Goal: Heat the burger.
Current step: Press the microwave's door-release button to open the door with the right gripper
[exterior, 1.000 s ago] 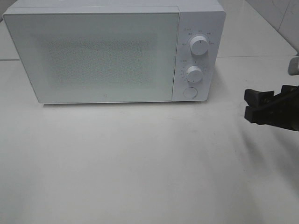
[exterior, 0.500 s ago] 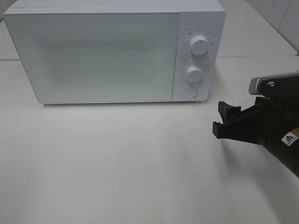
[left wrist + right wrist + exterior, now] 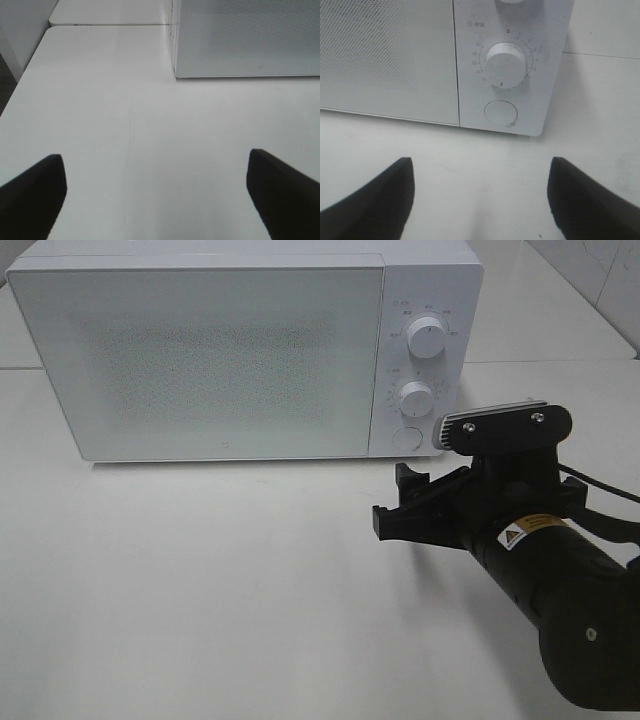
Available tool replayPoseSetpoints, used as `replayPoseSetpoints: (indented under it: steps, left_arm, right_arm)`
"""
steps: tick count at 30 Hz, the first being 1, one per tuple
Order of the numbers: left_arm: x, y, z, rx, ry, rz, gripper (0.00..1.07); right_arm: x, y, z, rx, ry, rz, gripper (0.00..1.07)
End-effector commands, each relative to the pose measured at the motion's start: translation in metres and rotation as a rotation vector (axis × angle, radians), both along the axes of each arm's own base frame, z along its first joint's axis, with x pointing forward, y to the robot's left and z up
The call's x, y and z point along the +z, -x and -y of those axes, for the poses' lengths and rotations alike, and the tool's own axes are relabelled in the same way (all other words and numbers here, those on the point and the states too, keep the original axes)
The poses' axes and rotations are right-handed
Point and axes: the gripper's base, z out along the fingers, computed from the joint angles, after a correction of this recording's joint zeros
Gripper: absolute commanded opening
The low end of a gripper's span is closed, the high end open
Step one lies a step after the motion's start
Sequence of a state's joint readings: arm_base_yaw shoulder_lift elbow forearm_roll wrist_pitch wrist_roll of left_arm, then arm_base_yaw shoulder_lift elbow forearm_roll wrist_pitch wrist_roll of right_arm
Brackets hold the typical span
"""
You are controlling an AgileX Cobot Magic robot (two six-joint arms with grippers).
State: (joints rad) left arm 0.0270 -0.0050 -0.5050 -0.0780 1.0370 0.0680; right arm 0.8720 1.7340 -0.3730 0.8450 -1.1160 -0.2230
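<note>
A plain white tabletop fills the scene, with pale wall tiles at its far right corner. The right gripper hangs just above the surface, its black jaws spread wide with nothing between them. They point at the lower right of the white box-shaped microwave oven, near its front but apart from it. Straight ahead of the jaws sits the round white push button. Above that is the lower white dial, then the upper white dial. The oven's frosted, dotted door is shut. The left gripper, seen only in its wrist view, is likewise wide open and empty over the table, off the oven's left front corner. The burger shows in no view.
</note>
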Motion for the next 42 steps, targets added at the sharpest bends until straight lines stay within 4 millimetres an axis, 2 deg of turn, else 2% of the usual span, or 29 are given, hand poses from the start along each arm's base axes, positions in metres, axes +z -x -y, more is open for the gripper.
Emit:
replayPoseSetpoints:
  steps: [1,5,9,10,12,13,15,16,17,18,20,21,22,23,25,26,28,29,30,31,32,34,35,36,41,42]
  left_arm:
    - [0.0002,0.0027,0.0003,-0.001,-0.001,0.022,0.89]
    - [0.0002,0.0027,0.0003,-0.001,-0.001,0.022,0.89]
    - [0.0002,0.0027,0.0003,-0.001,-0.001,0.022,0.89]
    - [0.0002,0.0027,0.0003,-0.001,-0.001,0.022,0.89]
    - [0.0002,0.0027,0.0003,-0.001,-0.001,0.022,0.89]
    - [0.0002,0.0027,0.0003,-0.001,-0.001,0.022,0.89]
    - [0.0002,0.0027,0.0003,-0.001,-0.001,0.022,0.89]
    - [0.0002,0.0027,0.0003,-0.001,-0.001,0.022,0.89]
    - [0.0002,0.0027,0.0003,-0.001,-0.001,0.022,0.89]
    - [0.0002,0.0027,0.0003,-0.001,-0.001,0.022,0.89]
    - [0.0002,0.0027,0.0003,-0.001,-0.001,0.022,0.89]
    - [0.0002,0.0027,0.0003,-0.001,-0.001,0.022,0.89]
    - [0.0002,0.0027,0.0003,-0.001,-0.001,0.022,0.89]
    - [0.0002,0.0027,0.0003,-0.001,-0.001,0.022,0.89]
    - [0.0002,0.0027,0.0003,-0.001,-0.001,0.022,0.89]
    - [0.0002,0.0027,0.0003,-0.001,-0.001,0.022,0.89]
    - [0.0002,0.0027,0.0003,-0.001,-0.001,0.022,0.89]
    - [0.0002,0.0027,0.0003,-0.001,-0.001,0.022,0.89]
    - [0.0002,0.0027,0.0003,-0.001,-0.001,0.022,0.89]
    - [0.0002,0.0027,0.0003,-0.001,-0.001,0.022,0.89]
    - [0.0002,0.0027,0.0003,-0.001,-0.001,0.022,0.89]
    - [0.0002,0.0027,0.0003,-0.001,-0.001,0.022,0.89]
    - [0.0002,0.0027,0.0003,-0.001,-0.001,0.022,0.89]
    - [0.0002,0.0027,0.0003,-0.001,-0.001,0.022,0.89]
    - [0.0002,0.0027,0.0003,-0.001,-0.001,0.022,0.89]
    - [0.0002,0.0027,0.0003,-0.001,-0.001,0.022,0.89]
  right_arm:
    - [0.0017,-0.002,-0.0048,0.004,-0.01,0.006,0.73]
    - [0.0016,-0.0019,-0.0048,-0.013,-0.058,-0.001,0.73]
    - [0.0016,-0.0019,-0.0048,-0.066,-0.206,-0.021,0.73]
    - [0.0017,-0.002,-0.0048,-0.107,-0.32,-0.036,0.73]
    - [0.0017,-0.002,-0.0048,-0.13,-0.384,-0.044,0.73]
    - [0.0017,-0.002,-0.0048,-0.178,-0.518,-0.062,0.72]
    - [0.0017,-0.002,-0.0048,-0.203,-0.587,-0.072,0.72]
    - [0.0017,-0.0019,-0.0052,-0.243,-0.71,-0.089,0.72]
    - [0.0017,-0.0019,-0.0052,-0.243,-0.71,-0.089,0.72]
    - [0.0018,-0.0019,-0.0054,-0.283,-0.829,-0.106,0.7]
    - [0.0018,-0.0019,-0.0054,-0.302,-0.881,-0.113,0.69]
    - [0.0018,-0.0019,-0.0054,-0.346,-1.005,-0.13,0.66]
    - [0.0018,-0.0019,-0.0054,-0.346,-1.005,-0.13,0.66]
    - [0.0018,-0.0019,-0.0054,-0.387,-1.118,-0.146,0.62]
    - [0.0018,-0.0019,-0.0054,-0.403,-1.162,-0.152,0.6]
    - [0.0018,-0.0019,-0.0054,-0.439,-1.261,-0.166,0.55]
    - [0.0018,-0.0019,-0.0054,-0.452,-1.296,-0.171,0.53]
    - [0.0018,-0.0019,-0.0054,-0.481,-1.377,-0.183,0.46]
    - [0.0018,-0.0019,-0.0054,-0.481,-1.377,-0.183,0.46]
    - [0.0018,-0.0019,-0.0054,-0.505,-1.443,-0.192,0.39]
    - [0.0018,-0.0019,-0.0054,-0.505,-1.443,-0.192,0.39]
    - [0.0018,-0.0019,-0.0054,-0.523,-1.494,-0.199,0.28]
    - [0.0018,-0.0019,-0.0054,-0.523,-1.494,-0.199,0.28]
    - [0.0018,-0.0019,-0.0054,-0.53,-1.512,-0.202,0.22]
    - [0.0017,-0.0019,-0.0054,-0.542,-1.542,-0.207,0.12]
    - [0.0017,-0.0021,-0.0051,-0.545,-1.545,-0.205,0.08]
